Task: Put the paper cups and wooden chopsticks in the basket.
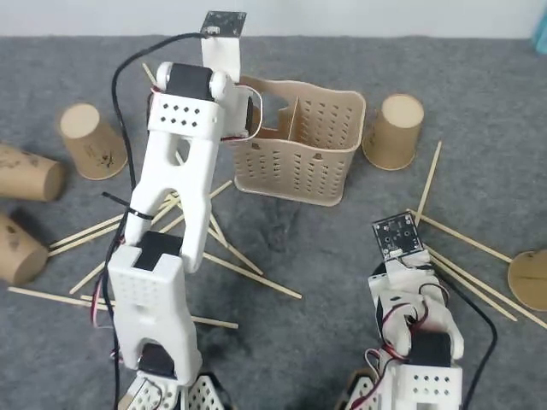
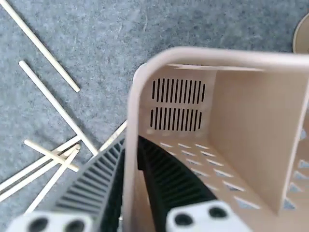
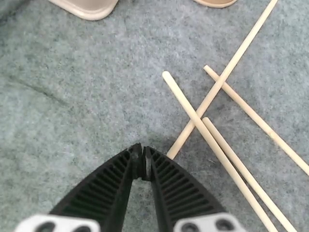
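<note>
- Left claw (image 2: 131,141): straddles the side wall of the basket (image 1: 295,162), one finger outside and one inside, pinching the rim between them. Judged a hold for steadying or dragging the basket, not for loading it.
- Basket: upright at 12 o'clock on the desk (image 1: 342,256), with a divider across its middle. The compartment under the left wrist camera looks bare.
- Right claw (image 3: 143,157): pressed together with nothing in it, tips hanging low over the felt at about 5 o'clock. A crossed cluster of chopsticks (image 3: 222,77) lies just beside the tips, so a pick from there seems the likely next job, and the fingers must spread first.
- Paper cups (image 1: 90,141): three are grouped at 9 to 10 o'clock, two of them on their sides at the edge. Another cup (image 1: 393,130) stands mouth down just beside the basket at 1 o'clock. A fifth cup (image 1: 530,278) lies at 3 o'clock, cut by the frame.
- More chopsticks are fanned under the left arm at 8 o'clock.
- Judgement: the task is barely begun, with cups and sticks all out on the desk.
</note>
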